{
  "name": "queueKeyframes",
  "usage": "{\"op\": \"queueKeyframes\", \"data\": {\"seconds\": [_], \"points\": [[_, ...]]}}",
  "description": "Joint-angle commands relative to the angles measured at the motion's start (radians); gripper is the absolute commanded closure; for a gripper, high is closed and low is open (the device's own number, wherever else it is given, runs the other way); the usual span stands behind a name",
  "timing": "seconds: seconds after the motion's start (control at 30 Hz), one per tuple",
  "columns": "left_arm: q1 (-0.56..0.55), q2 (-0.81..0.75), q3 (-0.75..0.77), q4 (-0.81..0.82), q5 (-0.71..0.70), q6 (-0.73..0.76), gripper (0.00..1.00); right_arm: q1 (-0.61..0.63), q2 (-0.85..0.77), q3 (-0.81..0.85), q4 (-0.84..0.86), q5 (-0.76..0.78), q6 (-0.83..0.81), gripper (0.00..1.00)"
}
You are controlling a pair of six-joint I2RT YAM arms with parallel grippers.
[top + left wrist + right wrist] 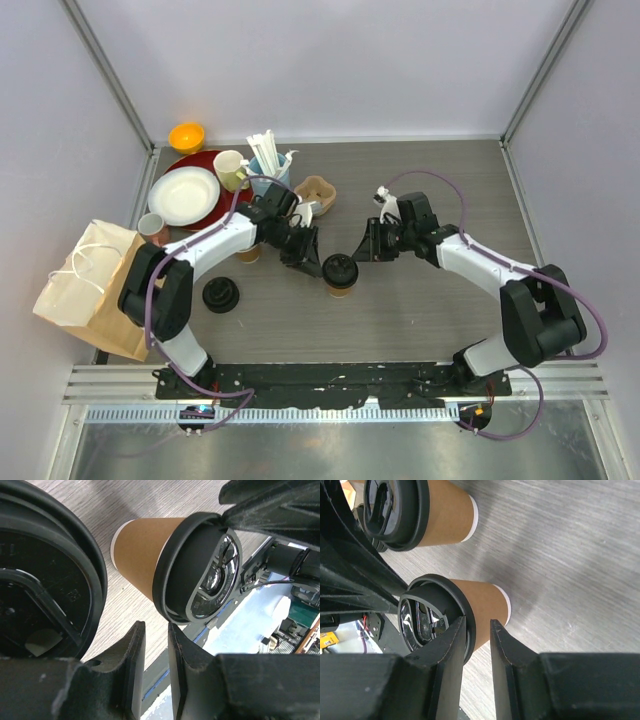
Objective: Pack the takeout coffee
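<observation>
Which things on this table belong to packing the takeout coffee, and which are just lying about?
Job: brown kraft paper cup with black lid, brown paper bag.
Lying about: orange bowl, white plate, yellow-green mug, light blue cup of white sticks.

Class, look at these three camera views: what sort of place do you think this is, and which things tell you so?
Probably a robot test cell staged as a café counter: plain enclosure walls around a grey table, lidded kraft coffee cups, a paper bag, and dishes.
</observation>
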Motion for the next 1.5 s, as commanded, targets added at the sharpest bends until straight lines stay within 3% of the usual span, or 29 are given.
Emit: {"op": "queueKeyframes", "data": {"seconds": [0.0, 0.57, 0.77, 1.03, 1.17, 1.3, 1.47], "points": [[0.005, -0.050, 0.036, -0.024, -0.027, 0.033, 0.71, 0.003, 0.054, 0.085, -0.027, -0.002, -0.074, 0.68], [0.026, -0.056, 0.094, -0.061, -0.050, 0.064, 0.70, 0.002, -0.073, 0.170, -0.154, 0.119, -0.113, 0.57], [0.026, -0.017, 0.180, -0.040, -0.087, 0.084, 0.68, 0.069, -0.245, 0.052, -0.203, 0.272, -0.037, 0.51], [0.022, 0.068, 0.254, -0.010, -0.093, 0.082, 0.63, 0.176, -0.356, -0.111, -0.167, 0.297, 0.025, 0.48], [-0.007, 0.134, 0.379, -0.047, -0.088, 0.128, 0.64, 0.279, -0.370, -0.199, -0.016, 0.300, 0.113, 0.58], [-0.026, 0.199, 0.452, -0.059, -0.083, 0.140, 0.68, 0.376, -0.342, -0.245, 0.126, 0.323, 0.139, 0.80], [-0.050, 0.280, 0.528, -0.082, -0.070, 0.163, 0.72, 0.431, -0.294, -0.297, 0.255, 0.349, 0.150, 0.87]]}}
